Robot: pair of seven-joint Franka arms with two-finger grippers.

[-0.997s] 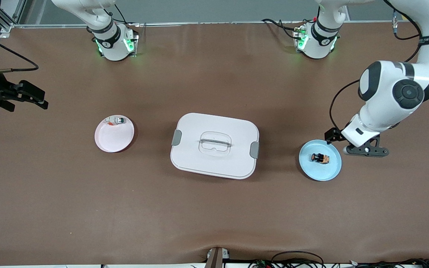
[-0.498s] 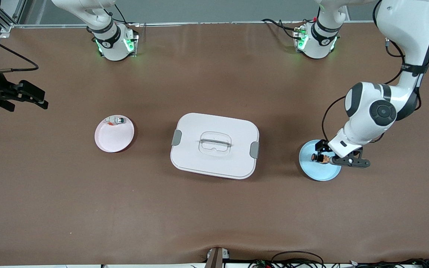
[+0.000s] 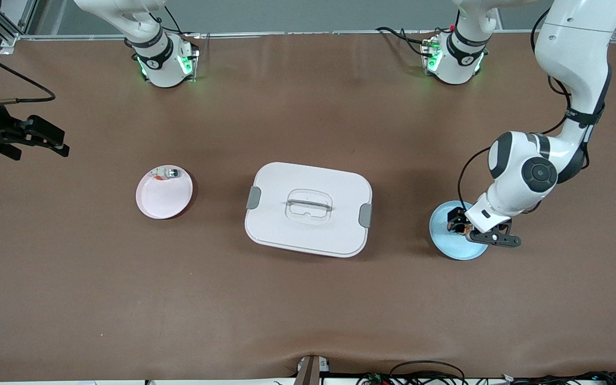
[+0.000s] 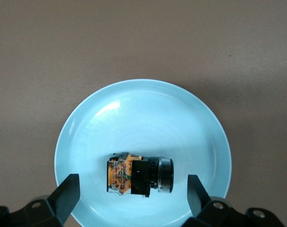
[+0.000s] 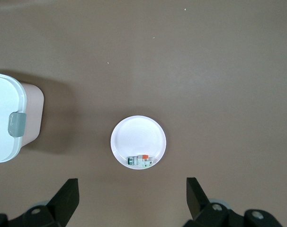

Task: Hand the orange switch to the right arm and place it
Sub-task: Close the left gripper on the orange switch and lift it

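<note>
Presently, pickup step: my left gripper (image 4: 132,196) hung wide-open over the tiny black-barrelled orange switch (image 4: 139,174) on the round pale-blue plate (image 4: 134,109); my right gripper (image 5: 132,198), equally wide, waited; next, descend and close.

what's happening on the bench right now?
The left hand is open, down over the blue plate at the left arm's end of the table, fingers either side of the orange switch lying on it; nothing is gripped yet. The right hand waits open, up at the right arm's end of the table. The white lidded box sits mid-table, with a pink plate holding a small grey part.
</note>
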